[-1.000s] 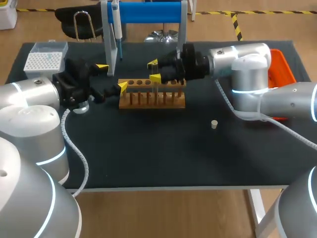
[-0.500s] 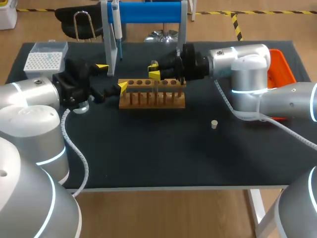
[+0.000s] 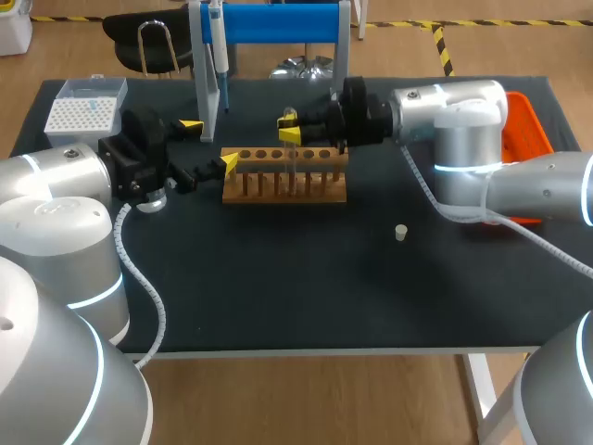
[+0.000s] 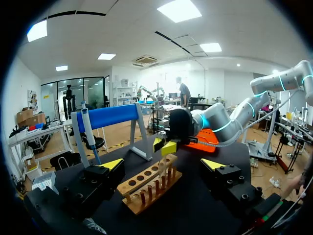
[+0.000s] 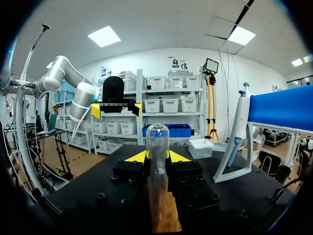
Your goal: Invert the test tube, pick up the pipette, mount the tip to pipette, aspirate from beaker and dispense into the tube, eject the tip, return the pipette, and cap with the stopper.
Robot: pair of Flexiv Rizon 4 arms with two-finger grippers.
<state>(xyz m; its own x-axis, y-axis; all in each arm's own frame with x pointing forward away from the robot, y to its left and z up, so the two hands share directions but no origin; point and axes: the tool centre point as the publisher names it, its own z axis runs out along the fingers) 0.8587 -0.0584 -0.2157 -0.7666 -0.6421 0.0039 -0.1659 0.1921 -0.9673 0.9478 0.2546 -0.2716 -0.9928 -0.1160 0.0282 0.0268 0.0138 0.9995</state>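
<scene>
One test tube (image 5: 157, 141), axis upright, pinched in my right gripper (image 3: 289, 128) over the rack (image 3: 315, 186); left gripper (image 3: 208, 145) open, empty.

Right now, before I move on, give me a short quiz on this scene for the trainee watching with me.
1. True or false: the right gripper is shut on the test tube.
2. Where is the pipette? A) lying flat beside the rack B) hanging on the blue stand C) held between two yellow fingertips
3. Fill in: the stopper sits on the ____, apart from the wooden rack.
Key: 1 true; 2 B; 3 table.
</scene>
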